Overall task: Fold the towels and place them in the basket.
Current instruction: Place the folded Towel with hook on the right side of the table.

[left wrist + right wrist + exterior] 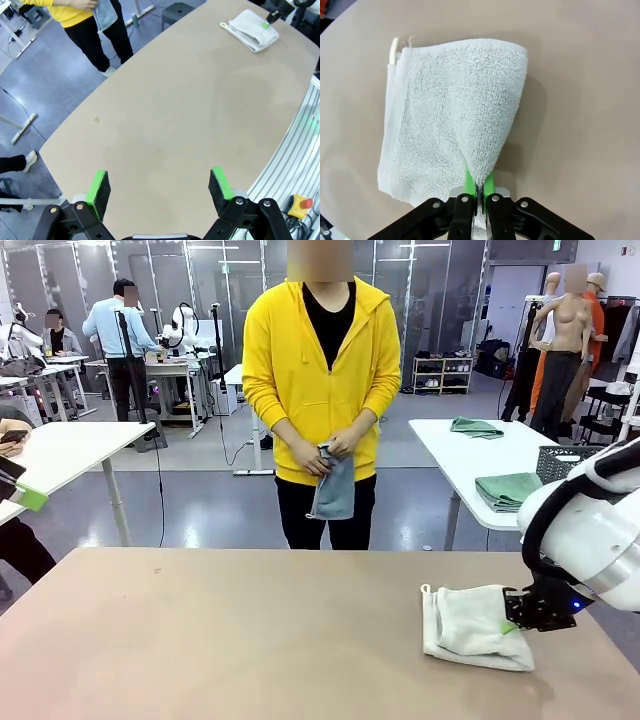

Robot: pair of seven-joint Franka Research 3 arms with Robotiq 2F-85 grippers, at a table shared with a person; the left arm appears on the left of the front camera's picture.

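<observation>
"Cream-white towel point(470, 625) first: where is it?"

"On the tan table point(250, 640), near the robot's right-hand edge. It lies in layers, with its corner loop at the end away from the arm. One flap is lifted off the stack into a soft peak."

"What lifts it?"

"The right gripper point(520, 618). Its jaws are clenched on the tip of that flap, and in the right wrist view terry cloth is pinched between the green pads."

"And the other arm?"

"The left gripper point(161, 187) hangs over bare tabletop, well apart from the towel. Its jaws are spread wide and hold nothing."

"Where is the second towel?"

"The pale blue-grey towel point(335, 485) hangs from the person's hands point(325, 452) at waist height, across the table. The person stands there in a yellow hooded jacket."

"Is there a basket?"

"A dark mesh basket point(562, 465) sits on a white table behind, to the right and well apart from the towel."

"So which step is this?"

"It looks like folding the cream towel, partway through a fold. Nothing is in the basket yet, as far as can be seen."

"What does the next move need?"

"Probably carrying the pinched flap across the stack, laying it flat with the edges lined up, then letting go without dragging the layers askew."
</observation>
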